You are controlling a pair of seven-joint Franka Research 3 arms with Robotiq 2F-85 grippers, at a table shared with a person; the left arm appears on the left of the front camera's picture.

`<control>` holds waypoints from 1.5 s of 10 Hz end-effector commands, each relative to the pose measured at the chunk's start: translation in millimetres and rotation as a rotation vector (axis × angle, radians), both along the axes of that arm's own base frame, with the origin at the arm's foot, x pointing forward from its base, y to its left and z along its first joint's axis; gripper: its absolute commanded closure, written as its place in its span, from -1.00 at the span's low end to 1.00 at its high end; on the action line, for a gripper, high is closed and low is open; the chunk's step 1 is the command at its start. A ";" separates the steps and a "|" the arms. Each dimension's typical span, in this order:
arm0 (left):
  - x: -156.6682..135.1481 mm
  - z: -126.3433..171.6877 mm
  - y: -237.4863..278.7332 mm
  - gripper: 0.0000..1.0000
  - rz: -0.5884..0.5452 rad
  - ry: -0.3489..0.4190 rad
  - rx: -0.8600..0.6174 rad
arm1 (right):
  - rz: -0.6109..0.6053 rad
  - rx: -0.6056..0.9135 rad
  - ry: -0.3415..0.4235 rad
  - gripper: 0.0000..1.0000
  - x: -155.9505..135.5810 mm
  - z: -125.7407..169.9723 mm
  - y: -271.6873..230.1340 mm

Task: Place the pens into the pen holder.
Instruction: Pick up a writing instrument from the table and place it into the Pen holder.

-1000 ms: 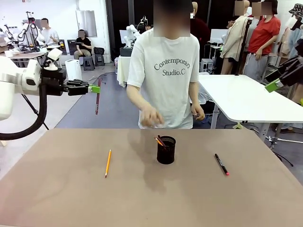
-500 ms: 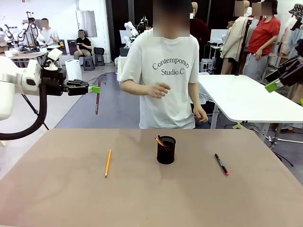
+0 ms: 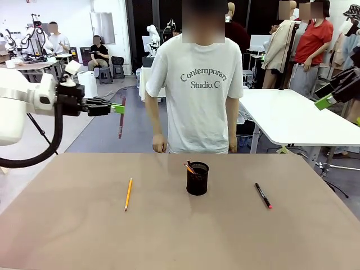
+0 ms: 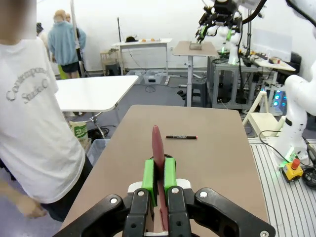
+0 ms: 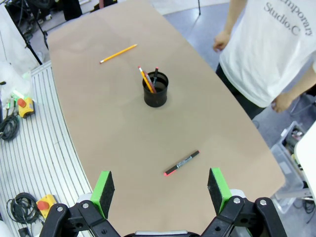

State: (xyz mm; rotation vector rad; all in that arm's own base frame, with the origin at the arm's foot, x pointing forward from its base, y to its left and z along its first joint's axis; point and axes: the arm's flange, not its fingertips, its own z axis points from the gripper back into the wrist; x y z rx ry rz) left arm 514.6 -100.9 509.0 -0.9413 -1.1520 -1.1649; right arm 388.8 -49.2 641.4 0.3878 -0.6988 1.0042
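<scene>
My left gripper (image 3: 118, 108) is raised at the far left, above the table's back edge, shut on a dark reddish pencil (image 3: 121, 122) that hangs down from its pads; the left wrist view shows that pencil (image 4: 157, 148) clamped between the green pads (image 4: 148, 174). The black mesh pen holder (image 3: 197, 178) stands mid-table with a couple of pens in it (image 5: 148, 80). A yellow-orange pencil (image 3: 128, 193) lies to its left, a black marker with a pink-red tip (image 3: 262, 195) to its right. My right gripper (image 5: 161, 190) is open, high above the marker (image 5: 181, 162).
A person in a white T-shirt (image 3: 194, 90) stands at the table's far edge, both hands (image 3: 160, 147) hanging down at the sides. A white table (image 3: 292, 115) stands behind on the right. The brown tabletop (image 3: 180, 236) is bare toward the front.
The person's hand has dropped from chest height to the side. My left gripper with the dark pencil has shifted slightly right and down. The right arm has stayed put.
</scene>
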 end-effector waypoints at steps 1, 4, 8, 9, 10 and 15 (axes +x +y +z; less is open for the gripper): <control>13.9 -9.7 -38.0 1.00 -0.051 -0.091 -0.024 | 0.007 0.012 -0.011 -1.00 -0.3 2.2 0.6; 34.8 -31.4 -89.2 1.00 -0.172 -0.121 -0.054 | 0.007 0.012 -0.011 -1.00 -0.3 2.2 0.6; 73.5 -61.9 -150.7 1.00 -0.315 -0.176 -0.069 | 0.007 0.012 -0.011 -1.00 -0.3 2.2 0.6; 74.3 -70.7 -166.0 1.00 -0.356 -0.168 -0.087 | 0.007 0.012 -0.011 -1.00 -0.3 2.2 0.6; 77.3 -79.9 -179.3 1.00 -0.386 -0.155 -0.104 | 0.007 0.012 -0.011 -1.00 -0.3 2.2 0.6; 81.8 -113.3 -224.7 1.00 -0.485 -0.176 -0.164 | 0.007 0.012 -0.011 -1.00 -0.3 2.2 0.6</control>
